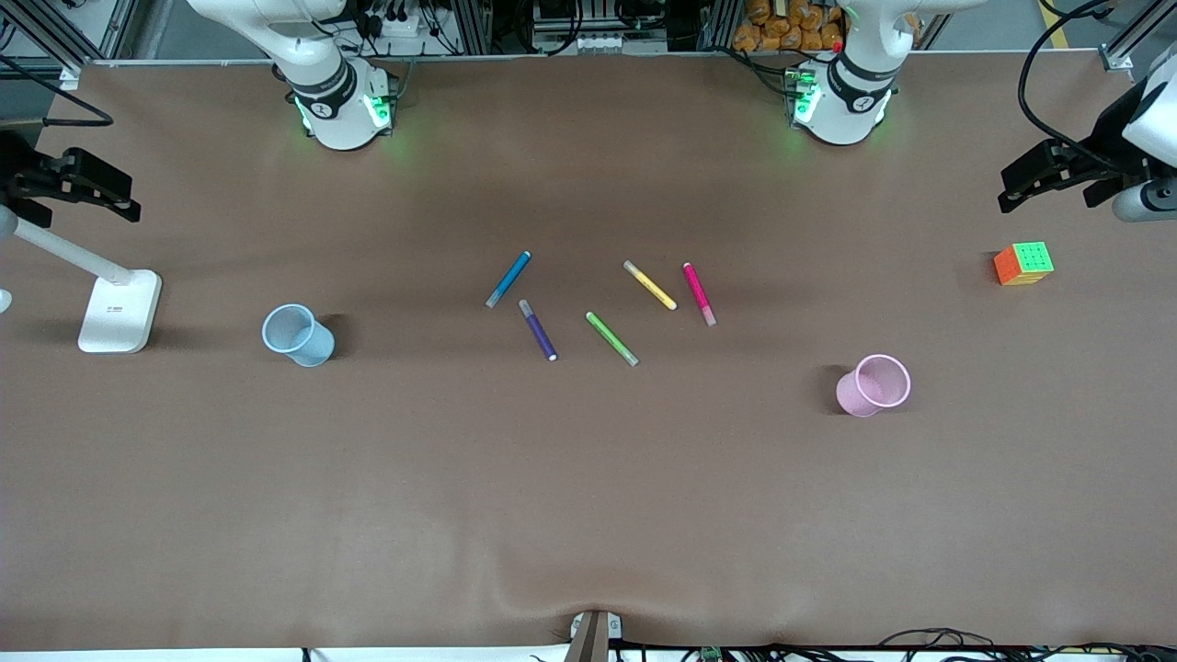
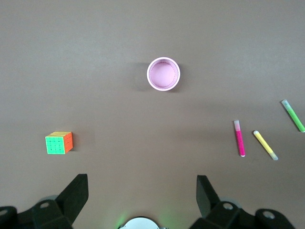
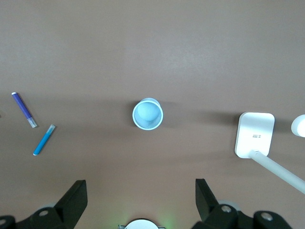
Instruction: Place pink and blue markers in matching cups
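Counter (image 1: 368,478): matt brown cloth-like cover, faintly rippled at the camera edge. Pink cup (image 1: 874,385) and blue cup (image 1: 298,335): smooth plastic, low sheen. Pink marker (image 1: 699,293) and blue marker (image 1: 508,279): glossy plastic barrels, translucent caps. Cube (image 1: 1023,263): glossy coloured tiles. Lamp base (image 1: 119,311): smooth white plastic.

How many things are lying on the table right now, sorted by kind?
Markers: 5, blue marker, pink marker, purple, green, yellow
Cups: 2, blue cup, pink cup
Puzzle cube: 1
White lamp stand: 1
Total: 9
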